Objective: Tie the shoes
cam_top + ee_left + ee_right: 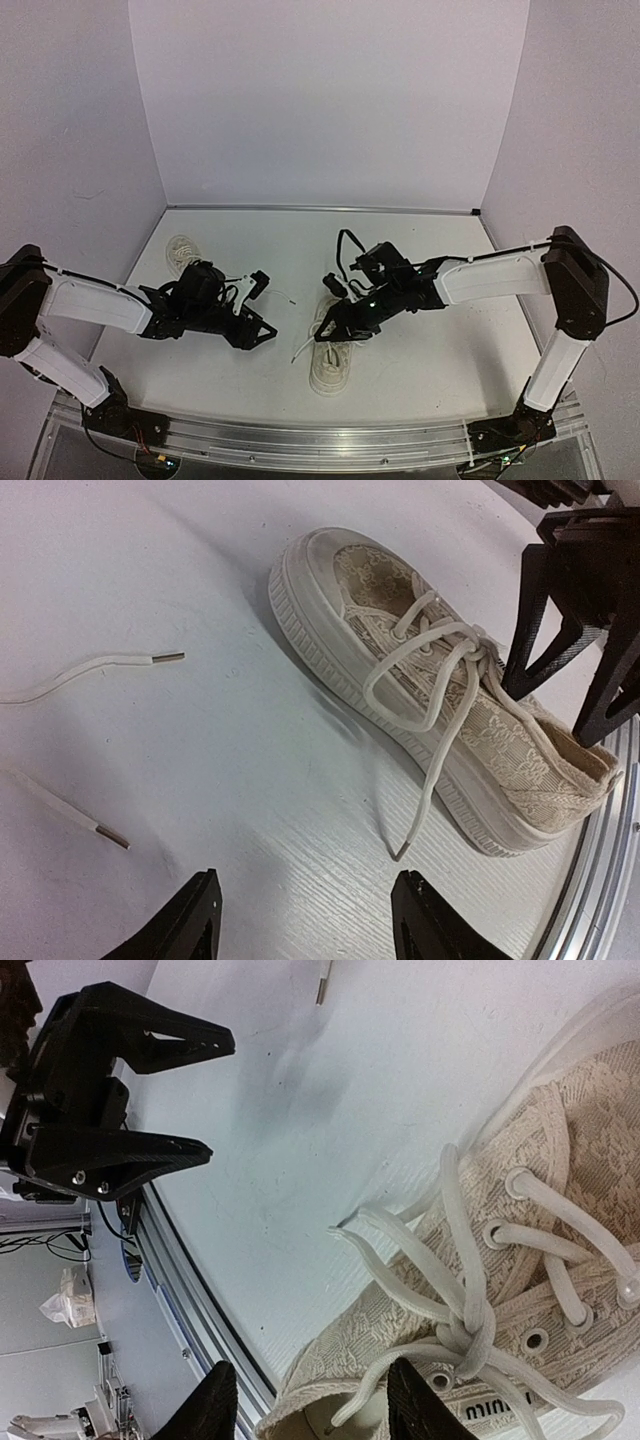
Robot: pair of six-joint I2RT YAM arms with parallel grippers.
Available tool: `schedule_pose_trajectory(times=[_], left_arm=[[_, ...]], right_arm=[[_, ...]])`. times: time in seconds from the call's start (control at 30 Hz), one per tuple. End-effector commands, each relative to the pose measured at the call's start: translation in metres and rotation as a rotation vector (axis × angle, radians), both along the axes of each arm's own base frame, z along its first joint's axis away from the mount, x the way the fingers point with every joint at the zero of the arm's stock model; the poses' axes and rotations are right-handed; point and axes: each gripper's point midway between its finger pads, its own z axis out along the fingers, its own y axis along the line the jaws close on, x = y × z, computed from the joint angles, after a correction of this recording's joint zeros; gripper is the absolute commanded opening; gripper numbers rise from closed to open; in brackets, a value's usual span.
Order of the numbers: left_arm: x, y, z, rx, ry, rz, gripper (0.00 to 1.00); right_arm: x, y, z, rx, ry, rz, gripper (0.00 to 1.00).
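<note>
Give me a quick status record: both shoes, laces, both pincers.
near shoe: on the table, between the arms, partly under the right pincer
far shoe: back left corner, no pincer on it
laces: near shoe's, crossed at a knot, one end trailing on the table
left pincer: open, empty, facing the near shoe
right pincer: open, over the laces, gripping nothing

The shoe [510,745] is cream with a woven beige pattern, laces [470,652] off-white, sole [305,630] pale; white faintly wood-grained surface [220,780]; black left claw [305,920].
</note>
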Motion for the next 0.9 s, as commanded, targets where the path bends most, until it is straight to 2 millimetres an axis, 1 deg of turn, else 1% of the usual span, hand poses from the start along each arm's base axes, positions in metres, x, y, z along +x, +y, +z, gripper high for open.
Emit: schedule_pose_trajectory(times=[0.0,0.2,0.4,0.53,0.63,0.7,0.8,0.87], left_arm=[[0.003,-0.002,0.003,-0.022,-0.024,-0.002,0.60],[0.001,-0.001,-0.001,-0.019,-0.013,-0.005,0.60],[0.000,-0.002,-0.002,-0.019,-0.008,-0.008,0.60],[0.000,-0.007,0.000,-0.045,-0.004,-0.017,0.59],[0.000,-0.013,-0.004,-0.053,0.015,-0.038,0.56],[-0.002,-0.017,-0.007,-0.054,0.027,-0.064,0.52],[-0.005,-0.023,-0.012,-0.051,0.038,-0.092,0.47],[-0.007,-0.026,-0.015,-0.049,0.045,-0.114,0.45]], right_arm=[[0.007,0.017,0.005,0.041,-0.007,0.016,0.48],[0.014,0.028,0.007,0.058,-0.010,0.016,0.49],[0.018,0.033,0.021,0.091,-0.026,0.003,0.51],[0.019,0.027,0.036,0.104,-0.064,-0.014,0.53],[0.015,0.025,0.045,0.119,-0.069,-0.008,0.52],[0.012,0.020,0.051,0.123,-0.075,-0.009,0.52],[0.006,0.007,0.049,0.089,-0.074,-0.024,0.52],[0.001,-0.001,0.042,0.065,-0.058,-0.027,0.52]])
